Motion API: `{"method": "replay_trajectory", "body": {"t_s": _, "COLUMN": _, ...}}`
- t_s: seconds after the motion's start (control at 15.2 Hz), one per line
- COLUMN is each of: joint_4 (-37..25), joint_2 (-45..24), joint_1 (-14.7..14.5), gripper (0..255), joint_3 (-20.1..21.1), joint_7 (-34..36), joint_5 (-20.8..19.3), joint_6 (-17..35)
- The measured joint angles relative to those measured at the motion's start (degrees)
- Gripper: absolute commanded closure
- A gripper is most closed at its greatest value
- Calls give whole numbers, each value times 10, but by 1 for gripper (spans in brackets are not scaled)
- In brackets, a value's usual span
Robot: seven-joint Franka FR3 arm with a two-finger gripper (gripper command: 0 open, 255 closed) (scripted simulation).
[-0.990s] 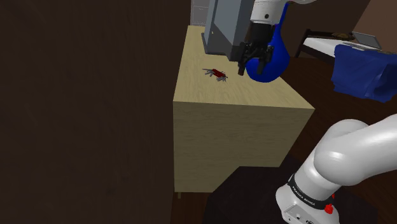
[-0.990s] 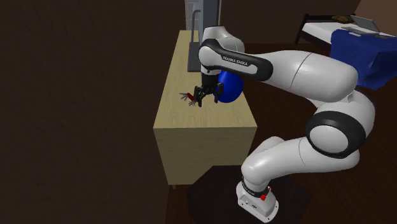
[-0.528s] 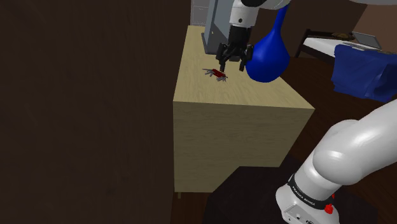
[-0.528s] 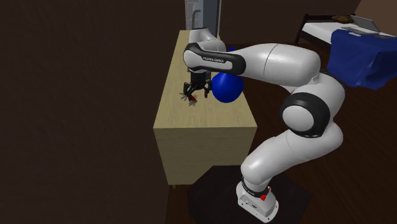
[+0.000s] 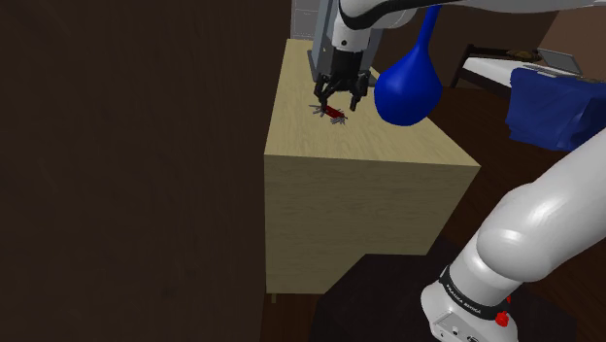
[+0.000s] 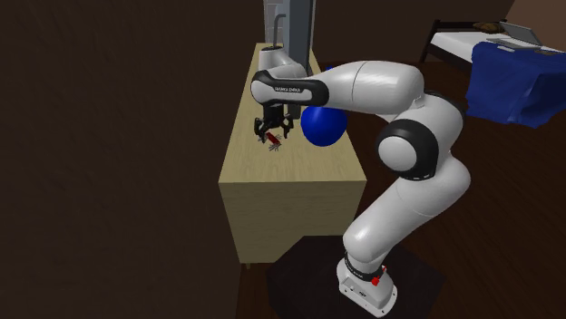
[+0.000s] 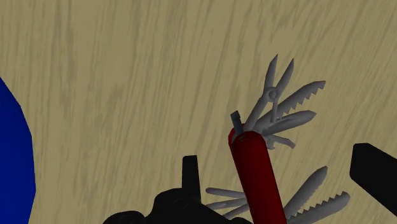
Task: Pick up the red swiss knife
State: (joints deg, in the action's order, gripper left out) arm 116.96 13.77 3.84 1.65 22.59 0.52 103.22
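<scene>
Black two-finger gripper (image 5: 336, 102) is spread open, low over the red swiss knife with fanned grey blades (image 7: 257, 170); knife lies on the pale wood cabinet top (image 5: 388, 146), between the fingers, untouched; approach looks done; closing and lifting remain.

Exterior views share the cabinet (image 5: 369, 209); wrist looks close.
</scene>
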Motion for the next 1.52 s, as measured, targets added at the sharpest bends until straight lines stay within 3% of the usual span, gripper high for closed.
{"method": "replay_trajectory", "body": {"t_s": 0.26, "joint_4": 24, "joint_2": -5, "joint_1": 0, "gripper": 0, "joint_3": 0, "joint_7": 0, "joint_5": 0, "joint_6": 29}}
{"method": "replay_trajectory", "body": {"t_s": 0.33, "joint_4": 27, "joint_2": -5, "joint_1": 0, "gripper": 255, "joint_3": 0, "joint_7": 0, "joint_5": 0, "joint_6": 32}}
{"method": "replay_trajectory", "body": {"t_s": 0.99, "joint_4": 29, "joint_2": 0, "joint_1": 1, "gripper": 255, "joint_3": -1, "joint_7": 2, "joint_5": -2, "joint_6": 36}}
{"method": "replay_trajectory", "body": {"t_s": 1.52, "joint_4": -20, "joint_2": -2, "joint_1": 0, "gripper": 255, "joint_3": -1, "joint_7": 0, "joint_5": -1, "joint_6": -17}}
